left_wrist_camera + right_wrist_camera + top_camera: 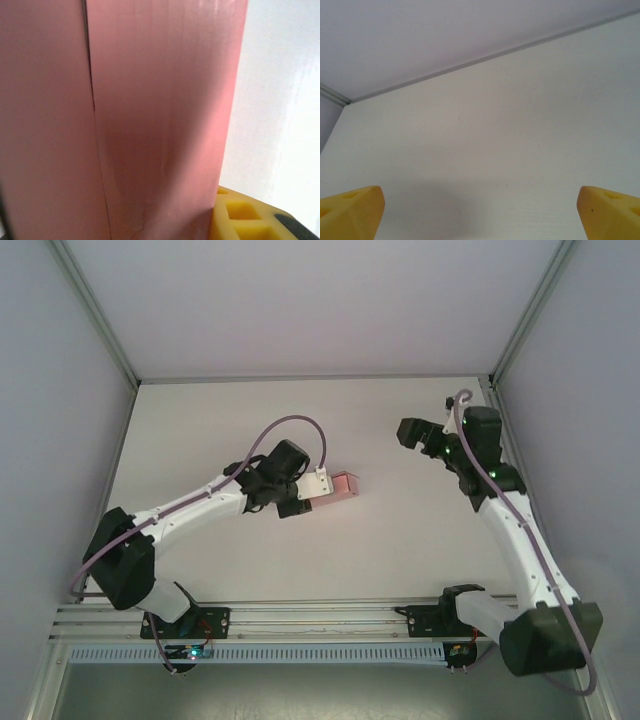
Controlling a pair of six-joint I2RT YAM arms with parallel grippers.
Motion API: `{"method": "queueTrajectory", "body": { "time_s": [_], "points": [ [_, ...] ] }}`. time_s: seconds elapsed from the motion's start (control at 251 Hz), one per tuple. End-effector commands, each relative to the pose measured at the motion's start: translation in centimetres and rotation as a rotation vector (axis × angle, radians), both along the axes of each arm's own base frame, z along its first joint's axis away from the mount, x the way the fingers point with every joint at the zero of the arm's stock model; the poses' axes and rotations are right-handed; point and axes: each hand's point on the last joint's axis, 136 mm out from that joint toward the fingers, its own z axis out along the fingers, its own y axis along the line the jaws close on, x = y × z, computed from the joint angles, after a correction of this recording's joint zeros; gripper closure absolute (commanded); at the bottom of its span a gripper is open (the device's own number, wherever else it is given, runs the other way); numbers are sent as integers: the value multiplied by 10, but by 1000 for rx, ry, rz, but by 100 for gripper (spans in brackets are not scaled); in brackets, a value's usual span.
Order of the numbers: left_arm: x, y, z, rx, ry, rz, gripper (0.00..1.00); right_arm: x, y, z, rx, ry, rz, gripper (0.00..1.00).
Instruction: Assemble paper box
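Mid-table, the outstretched left gripper (322,486) clamps the paper box (344,484); right gripper (480,205) gapes empty.

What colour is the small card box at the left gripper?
Plain pink card box; clearest in the left wrist view.

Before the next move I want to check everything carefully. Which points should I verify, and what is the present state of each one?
1. Left gripper has the paper box: ok, the box sits at its tip, and the left wrist view shows pink card pressed close.
2. Right gripper is free: ok, its yellow fingers stand wide apart with nothing between them.
3. Box is folded into shape: ok, in the top view it looks like a small rectangular block.
4. All flaps are tucked in: cannot tell, a seam runs down one wall and the ends are hidden.
5. Right gripper is apart from the box: ok, the top view shows a plain gap.
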Motion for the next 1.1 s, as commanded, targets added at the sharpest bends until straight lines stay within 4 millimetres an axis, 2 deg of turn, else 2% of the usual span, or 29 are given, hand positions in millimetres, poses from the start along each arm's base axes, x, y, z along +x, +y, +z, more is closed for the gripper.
{"method": "queueTrajectory", "body": {
  "time_s": [0.0,0.052,0.116,0.188,0.271,0.411,0.523,0.65,0.706,0.782,0.846,0.906,0.99,1.097],
  "points": [
    [-22,18,-12,66,190,-58,66,-15,46,5,21,-189,318,2],
    [-17,21,-15,90,218,-49,66,-30,72,0,-20,-201,455,3],
    [-12,23,-20,130,254,-42,66,-44,96,-18,-143,-171,564,2],
    [-6,21,-26,161,276,-37,66,-48,111,-39,-270,-107,612,4],
    [0,18,-31,176,296,-37,66,-47,122,-57,-308,-6,646,11],
    [5,9,-33,164,304,-55,66,-40,133,-90,-317,162,685,30],
    [8,7,-34,166,308,-56,65,-44,141,-114,-335,278,768,45],
    [12,7,-37,189,323,-40,64,-43,144,-129,-341,352,790,58],
    [14,7,-38,190,322,-31,63,-40,145,-132,-344,362,777,72],
    [17,5,-38,183,321,-12,63,-36,146,-134,-353,379,751,82],
    [22,4,-38,188,320,18,63,-37,147,-134,-366,388,733,80],
    [23,4,-38,197,329,25,64,-37,144,-134,-398,399,706,67],
    [23,5,-40,206,337,25,64,-36,138,-133,-448,401,667,57],
    [22,4,-40,206,336,22,64,-31,130,-131,-498,384,622,57]
  ]
}}
